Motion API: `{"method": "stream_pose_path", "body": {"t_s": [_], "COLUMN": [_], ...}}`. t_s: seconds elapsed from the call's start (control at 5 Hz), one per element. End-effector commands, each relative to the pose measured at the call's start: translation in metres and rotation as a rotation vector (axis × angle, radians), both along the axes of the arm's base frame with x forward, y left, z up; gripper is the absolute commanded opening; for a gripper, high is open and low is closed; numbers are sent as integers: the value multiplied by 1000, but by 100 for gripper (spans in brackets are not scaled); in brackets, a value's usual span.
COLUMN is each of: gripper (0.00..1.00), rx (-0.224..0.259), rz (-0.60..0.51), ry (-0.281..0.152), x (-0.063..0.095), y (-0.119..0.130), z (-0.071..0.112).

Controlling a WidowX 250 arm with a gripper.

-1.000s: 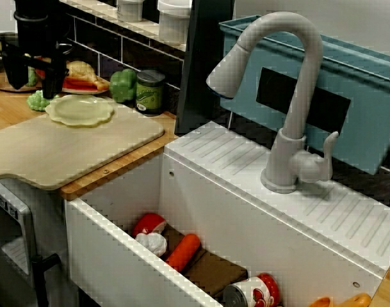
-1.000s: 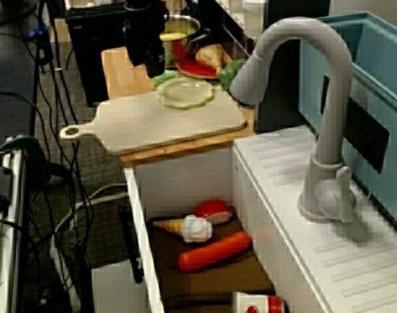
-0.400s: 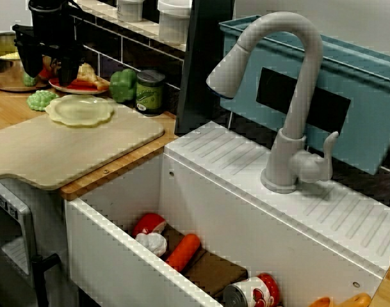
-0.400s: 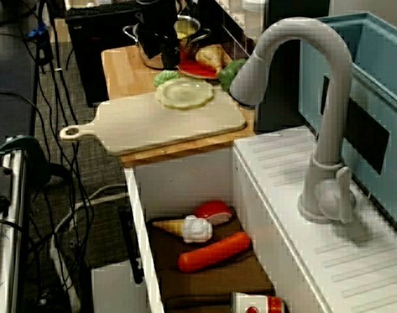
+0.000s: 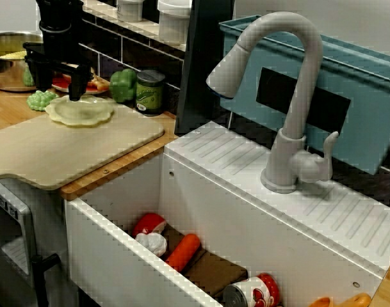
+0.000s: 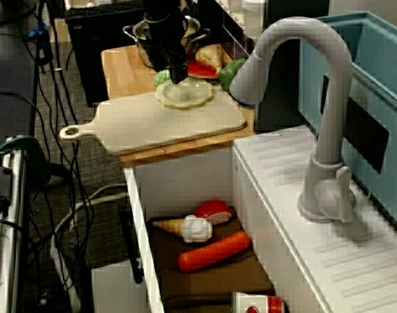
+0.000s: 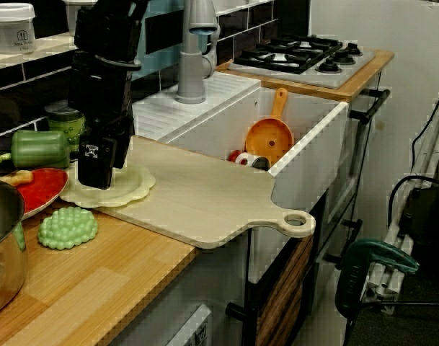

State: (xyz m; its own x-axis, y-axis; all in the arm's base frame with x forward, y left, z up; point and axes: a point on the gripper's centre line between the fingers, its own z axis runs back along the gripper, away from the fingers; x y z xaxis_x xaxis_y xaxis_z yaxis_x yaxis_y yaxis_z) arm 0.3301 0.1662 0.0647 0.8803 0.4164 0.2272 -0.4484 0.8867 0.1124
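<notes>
Plate (image 5: 79, 110): pale, scalloped, on the cutting board (image 5: 66, 150), right under one fingertip.
Gripper (image 5: 54, 80): fingers (image 5: 75, 83) spread wide, holding nothing.
Green toy (image 5: 40, 100): just beside the fingers.

Can't really read anything from my end. The white tub (image 7: 11, 29) and green can (image 5: 150, 91) both carry labels, too blurry though.

Grey curved plastic faucet (image 5: 296, 115) on white ribbed sink deck (image 5: 214, 153); red-orange toy sausage (image 5: 182, 251) down in the basin; green toy pepper (image 5: 123, 85) beside dark green tin can (image 5: 150, 93).
</notes>
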Motion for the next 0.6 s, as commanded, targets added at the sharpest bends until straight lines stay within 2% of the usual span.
{"method": "stream_pose_path", "body": {"t_s": [0.0, 0.4], "gripper": [100, 100], "rx": [51, 49], "rz": [11, 5], "ry": [-47, -50], "x": [16, 15], "y": [0, 1], "z": [12, 13]}}
